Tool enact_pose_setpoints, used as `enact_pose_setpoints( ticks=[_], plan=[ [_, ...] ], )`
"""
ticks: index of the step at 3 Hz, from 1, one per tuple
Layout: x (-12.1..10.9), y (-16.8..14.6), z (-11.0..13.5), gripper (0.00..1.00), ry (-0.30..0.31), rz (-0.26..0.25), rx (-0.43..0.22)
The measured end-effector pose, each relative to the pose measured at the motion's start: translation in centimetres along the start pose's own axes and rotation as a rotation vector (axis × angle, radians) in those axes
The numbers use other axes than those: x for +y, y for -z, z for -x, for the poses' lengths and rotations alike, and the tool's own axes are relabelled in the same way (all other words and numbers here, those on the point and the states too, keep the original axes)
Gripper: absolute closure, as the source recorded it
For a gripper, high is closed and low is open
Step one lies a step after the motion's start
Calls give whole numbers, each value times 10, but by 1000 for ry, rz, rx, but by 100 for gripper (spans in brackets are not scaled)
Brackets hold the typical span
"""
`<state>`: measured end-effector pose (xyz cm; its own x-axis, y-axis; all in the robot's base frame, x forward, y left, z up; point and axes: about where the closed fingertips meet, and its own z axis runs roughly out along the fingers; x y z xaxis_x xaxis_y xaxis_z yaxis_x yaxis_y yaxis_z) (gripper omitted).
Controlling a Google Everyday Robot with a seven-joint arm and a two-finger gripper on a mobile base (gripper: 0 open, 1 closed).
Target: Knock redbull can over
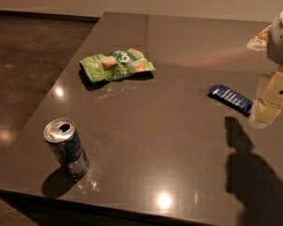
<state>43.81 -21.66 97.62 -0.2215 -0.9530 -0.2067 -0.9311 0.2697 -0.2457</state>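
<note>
**Dark glossy tabletop with an upright can and a gripper at the far side**

A dark brown, polished tabletop (179,140) fills most of the view, with small ceiling lights mirrored in its surface. The gripper (266,109), a pale cream and white part of the robot arm, hangs at the right edge of the view, well above the tabletop. Whether it is spread or pressed together cannot be told from here, and it holds nothing that can be seen.

Just beside the gripper, on its left in the view, a flat blue wrapper bar (230,98) lies on the tabletop. Its near end is close to the gripper in the view, though the gripper is well above it.

Farther from the gripper, toward the back and left, a crumpled green snack bag (115,65) lies flat.

The redbull can (66,147) is well apart from the gripper, across the whole tabletop near its front left corner. It stands upright with a slight lean in the view. Its body is blue and silver, and its shiny top is open.

In front of the gripper, the arm's dark shadow (245,168) falls on the tabletop.
</note>
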Motion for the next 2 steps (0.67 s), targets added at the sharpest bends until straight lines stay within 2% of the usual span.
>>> enact_pose_setpoints(
  ticks=[1, 2],
  plan=[
    [0, 0, 0, 0, 0, 0, 0],
    [8, -8, 18, 0, 21, 40, -75]
  ],
)
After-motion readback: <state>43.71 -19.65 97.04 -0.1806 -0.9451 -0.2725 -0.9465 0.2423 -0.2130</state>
